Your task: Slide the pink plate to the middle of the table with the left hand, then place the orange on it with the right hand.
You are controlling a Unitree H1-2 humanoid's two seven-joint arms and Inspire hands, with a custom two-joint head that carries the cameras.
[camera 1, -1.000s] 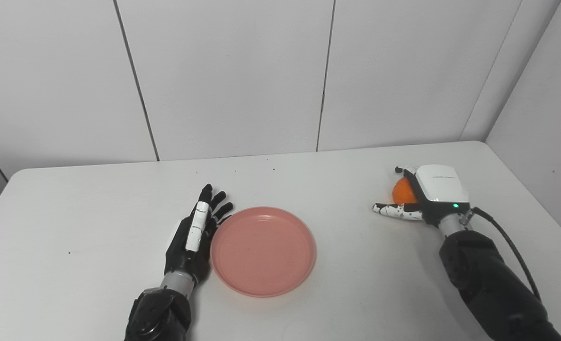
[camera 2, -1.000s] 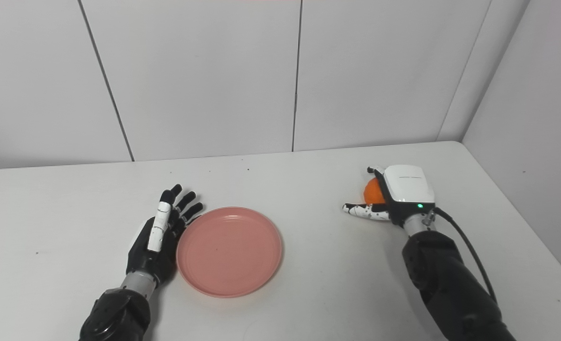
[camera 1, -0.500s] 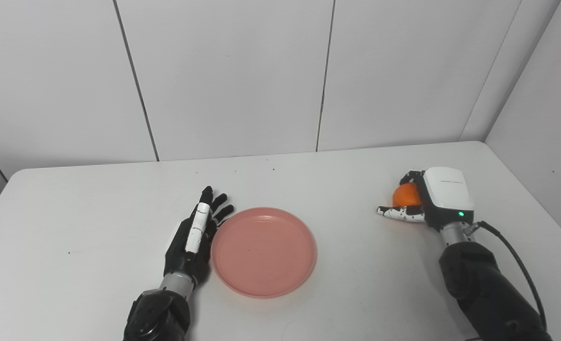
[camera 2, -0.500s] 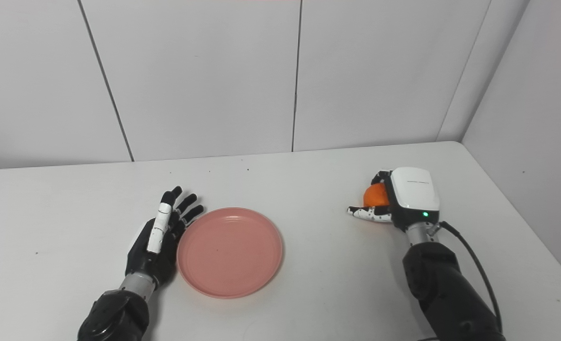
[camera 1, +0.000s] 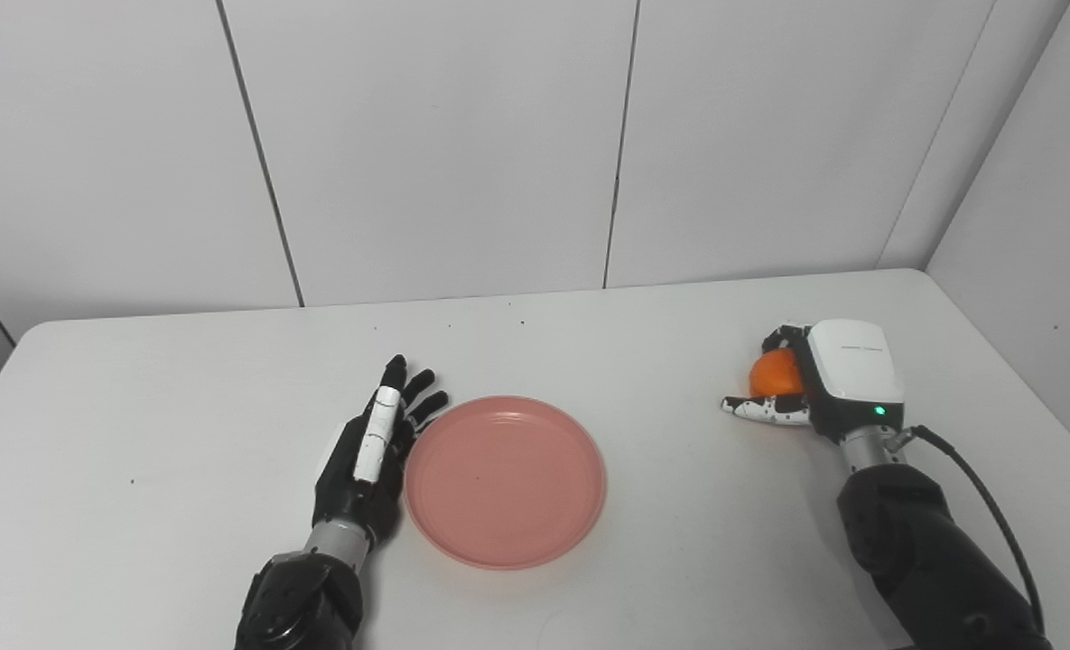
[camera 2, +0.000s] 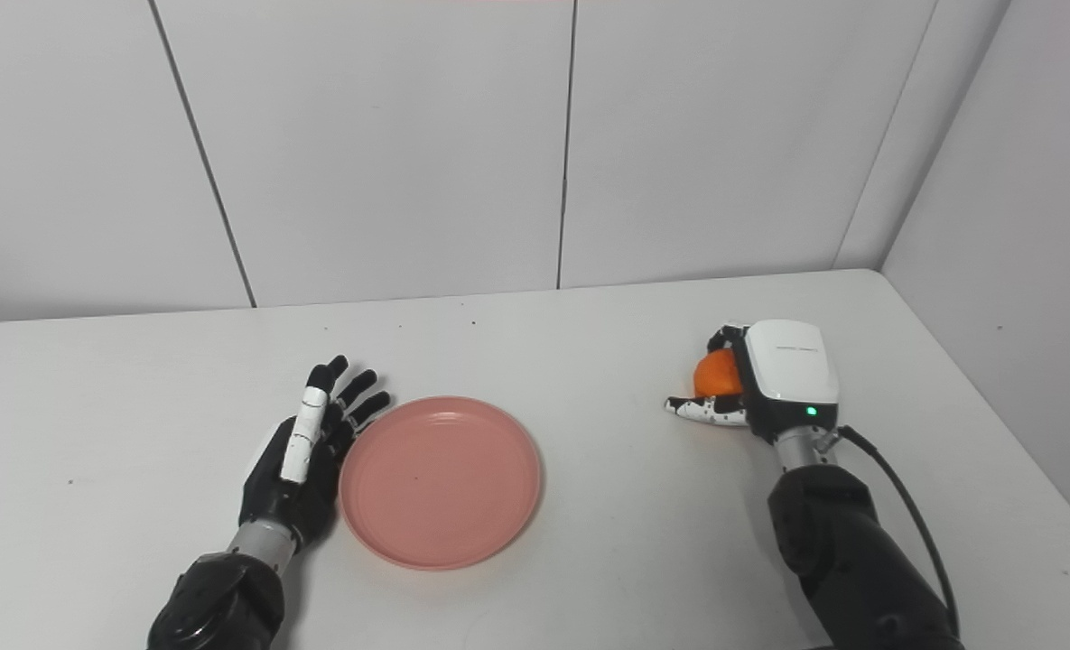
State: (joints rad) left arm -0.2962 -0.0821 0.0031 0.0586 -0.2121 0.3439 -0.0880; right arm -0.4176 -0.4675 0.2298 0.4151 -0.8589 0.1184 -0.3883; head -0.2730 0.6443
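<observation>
While I watch from the head cameras: white worktop [camera 1: 182,433], panelled wall behind.
Plate: pink plate [camera 1: 505,480] flat near the worktop's middle, nothing on it.
Left hand: my left hand [camera 1: 367,456] lies edge-on against the plate's left rim, fingers [camera 1: 419,395] straight and slightly spread, holding nothing.
Right hand: my right hand [camera 2: 760,384], far right, fingers curled around the orange [camera 2: 715,373].
Between them: bare worktop.

plate [camera 1: 505,481]: mid-table — left hand [camera 1: 368,456] touching its left rim
orange [camera 1: 771,372]: far right — inside right hand [camera 1: 828,379]
</observation>
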